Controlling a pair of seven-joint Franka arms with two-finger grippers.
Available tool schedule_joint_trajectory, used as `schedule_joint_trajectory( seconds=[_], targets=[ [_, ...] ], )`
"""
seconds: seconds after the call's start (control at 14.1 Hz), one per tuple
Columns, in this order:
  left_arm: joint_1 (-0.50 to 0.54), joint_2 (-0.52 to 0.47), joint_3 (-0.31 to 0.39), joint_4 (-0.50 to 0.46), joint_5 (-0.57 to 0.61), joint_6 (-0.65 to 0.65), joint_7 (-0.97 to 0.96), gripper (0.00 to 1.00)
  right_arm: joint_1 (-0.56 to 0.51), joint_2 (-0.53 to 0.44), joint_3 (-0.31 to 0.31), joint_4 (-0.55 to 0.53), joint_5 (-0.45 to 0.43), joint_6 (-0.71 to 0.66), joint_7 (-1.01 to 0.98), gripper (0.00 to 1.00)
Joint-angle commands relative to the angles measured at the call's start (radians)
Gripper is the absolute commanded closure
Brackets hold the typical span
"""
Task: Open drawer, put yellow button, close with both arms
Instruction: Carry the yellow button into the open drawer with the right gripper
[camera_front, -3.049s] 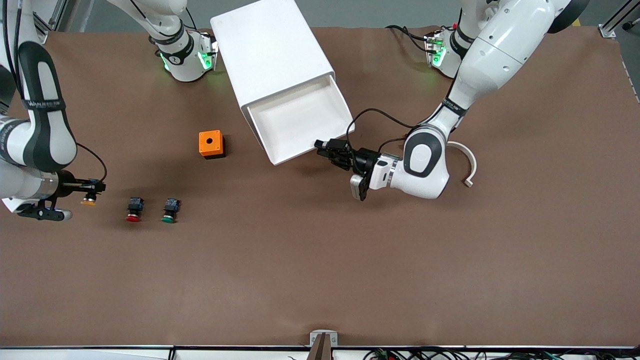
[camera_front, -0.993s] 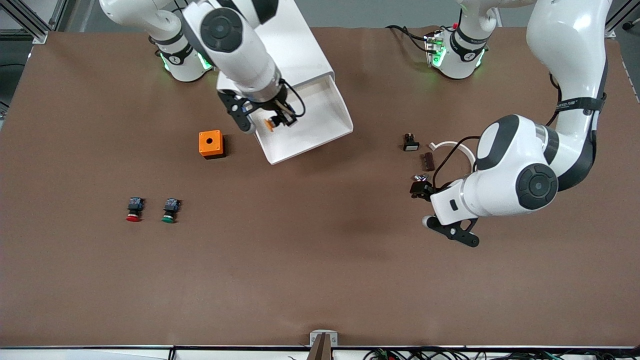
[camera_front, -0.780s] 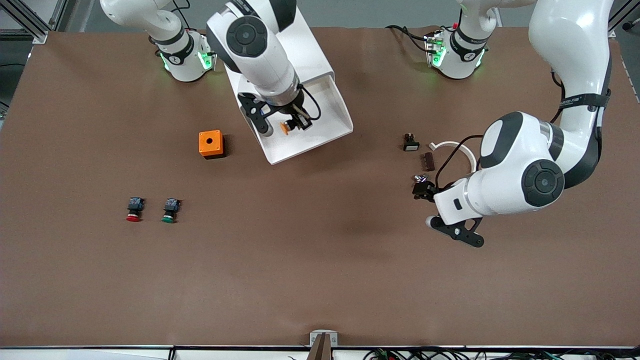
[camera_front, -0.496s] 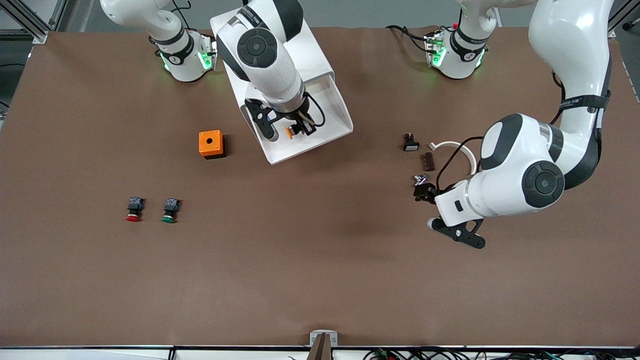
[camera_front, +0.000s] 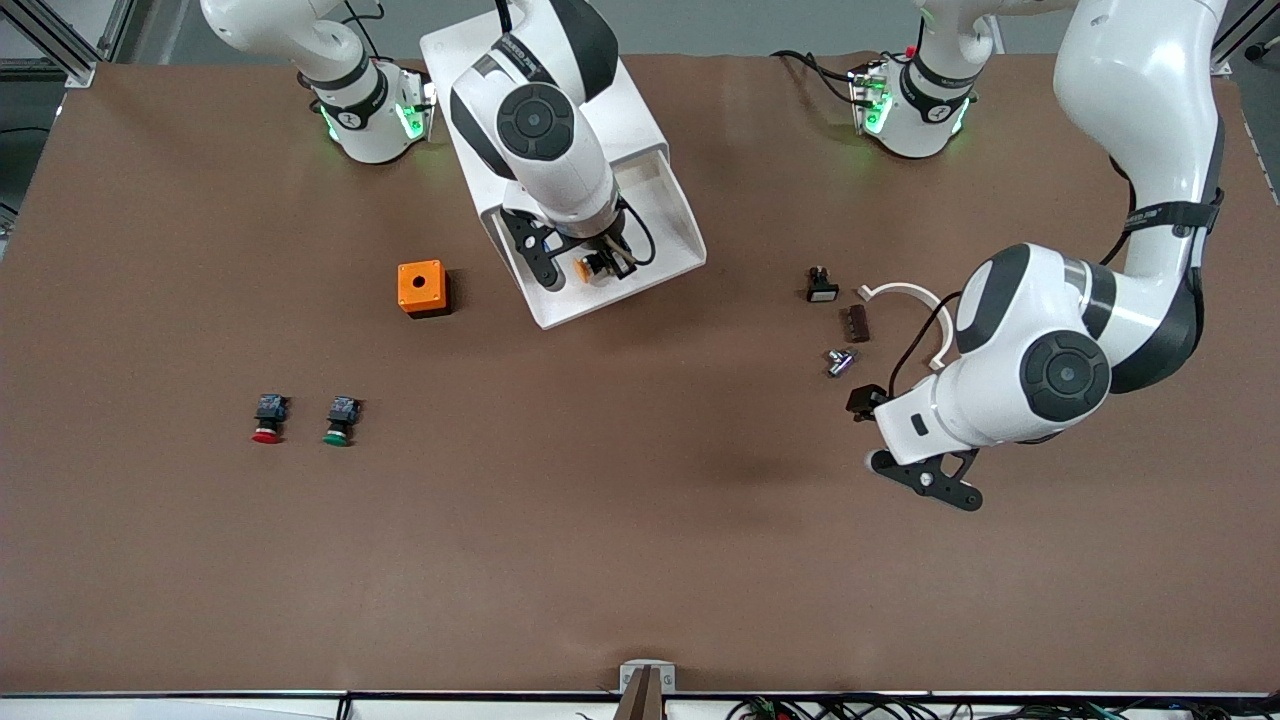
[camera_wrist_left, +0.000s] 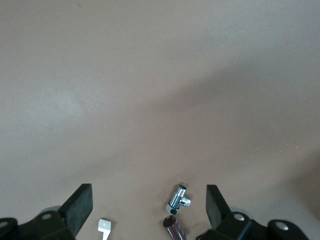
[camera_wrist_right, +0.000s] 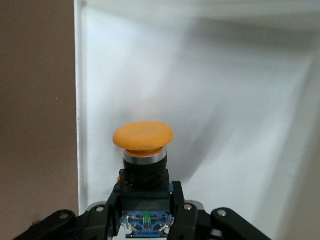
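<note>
Right claw (camera_front: 600, 266) clamped on the yellow button (camera_front: 586, 268), low over the open drawer (camera_front: 665, 215), upper centre of the frame | left claw (camera_wrist_left: 145, 210) spread wide, empty, over bare surface (camera_front: 640, 520) at right

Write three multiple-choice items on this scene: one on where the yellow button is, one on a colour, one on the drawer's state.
1. Where is the yellow button?
A. On the table beside the orange cube
B. In the right end effector, over the drawer
C. In the left end effector

2. Which cap colours do the two buttons on the table toward the right arm's end have?
A. Red and green
B. Blue and white
C. Both yellow

3. What state is the drawer in?
A. Shut
B. Lifted out onto the table
C. Pulled open

Answers: 1 B, the right wrist view shows the fingers closed on its body with the white tray below. 2 A, the red button and green button lie side by side. 3 C, its tray juts from the cabinet.
</note>
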Motion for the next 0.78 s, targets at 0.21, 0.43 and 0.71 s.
schedule_joint_trajectory(
  seconds=[0.21, 0.43, 0.71],
  targets=[
    [-0.02, -0.003, 0.003, 0.002, 0.017, 0.008, -0.215, 0.0, 0.017, 0.008, -0.011, 0.016, 0.014, -0.017, 0.008, 0.0],
    [-0.072, -0.012, 0.004, 0.002, 0.036, 0.008, -0.381, 0.0, 0.008, -0.004, -0.017, 0.062, 0.014, -0.052, 0.009, 0.0],
    [-0.075, -0.015, -0.006, 0.002, 0.034, 0.003, -0.569, 0.0, -0.06, 0.002, -0.018, 0.202, 0.012, -0.189, -0.005, 0.0]
  ],
)
